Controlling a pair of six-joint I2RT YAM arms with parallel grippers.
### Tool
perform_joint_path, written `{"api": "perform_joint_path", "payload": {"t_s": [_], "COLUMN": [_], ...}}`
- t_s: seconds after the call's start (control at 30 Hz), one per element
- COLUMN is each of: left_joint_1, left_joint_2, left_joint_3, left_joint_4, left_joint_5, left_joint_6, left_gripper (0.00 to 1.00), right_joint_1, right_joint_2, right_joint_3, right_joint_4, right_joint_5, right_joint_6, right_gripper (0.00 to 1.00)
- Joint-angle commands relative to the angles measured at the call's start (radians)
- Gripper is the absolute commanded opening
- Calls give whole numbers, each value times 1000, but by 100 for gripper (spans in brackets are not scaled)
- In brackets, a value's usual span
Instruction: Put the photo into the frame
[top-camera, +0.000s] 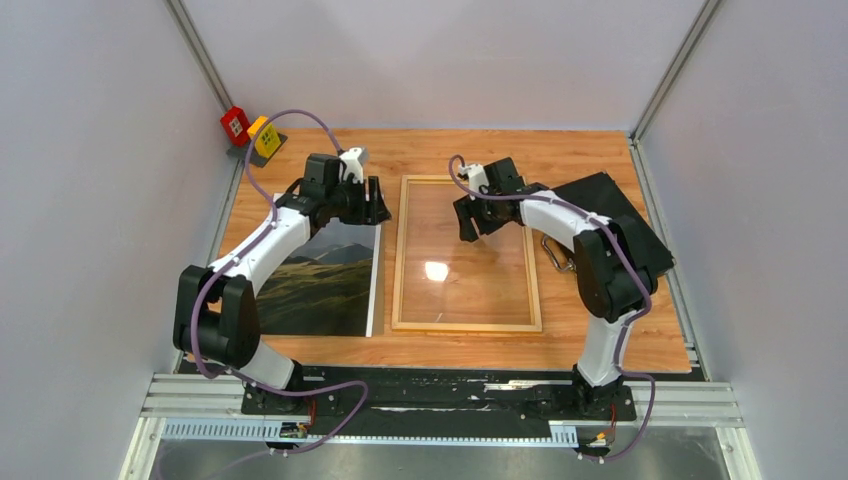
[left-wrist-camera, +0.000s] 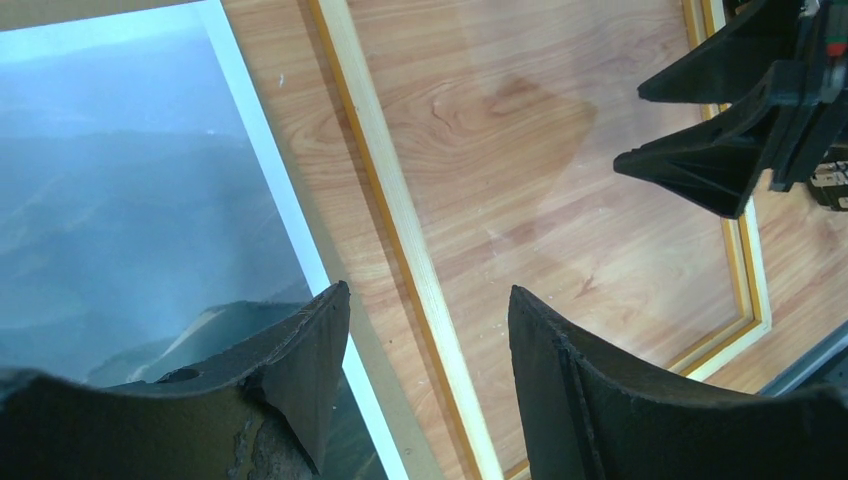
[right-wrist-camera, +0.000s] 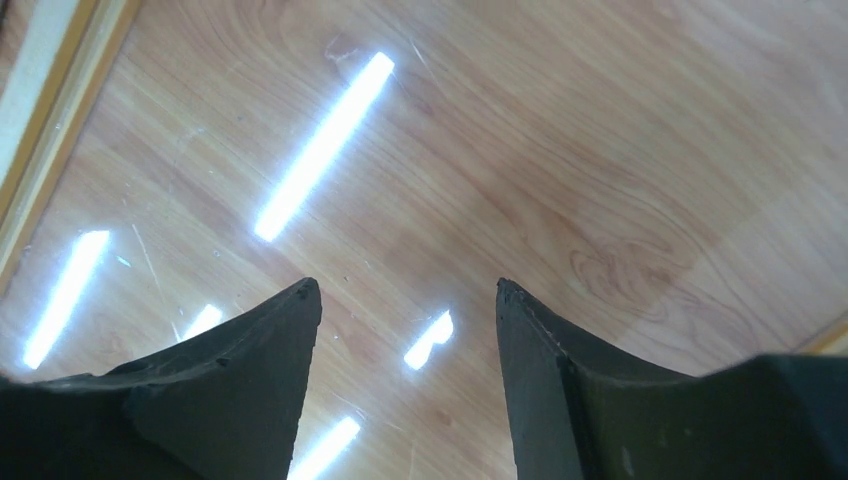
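- Top view: photo face-up, flat on table, just left of frame, not inside it.
- Left wrist only: left gripper spread, empty, above frame's left rail; right gripper seen across pane.
- Right wrist only: jaws spread, empty, over glare-streaked pane.

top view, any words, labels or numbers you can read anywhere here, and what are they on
No text can be read.
red box: dark mark on its face, too small to read.
yellow box: dark marks, too small to read.
photo, frame: no lettering shows.
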Motion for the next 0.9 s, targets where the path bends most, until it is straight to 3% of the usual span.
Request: {"api": "perform_joint_path", "payload": {"t_s": [0.0, 0.37, 0.6, 0.87], "left_joint_1": [6, 5, -15, -46], "left_joint_2": [-6, 155, 379, 611], "left_joint_3": [52, 131, 297, 515], "left_joint_4": [38, 137, 204, 218], "left_joint_5": [-6, 53, 132, 184], "left_joint_6": [52, 0, -55, -111], "left_gripper": [68, 68, 80, 83], "right_joint_1": [-12, -98, -178, -225], "right_joint_2": [-90, -208, -254, -273], "right_joint_3": [54, 9, -85, -182], "right_joint_4": [-11, 0, 33, 72], "right_joint_5": [32, 72, 28, -16], "right_joint_6": [-3, 30, 41, 52], "right_gripper": [64, 72, 72, 72]}}
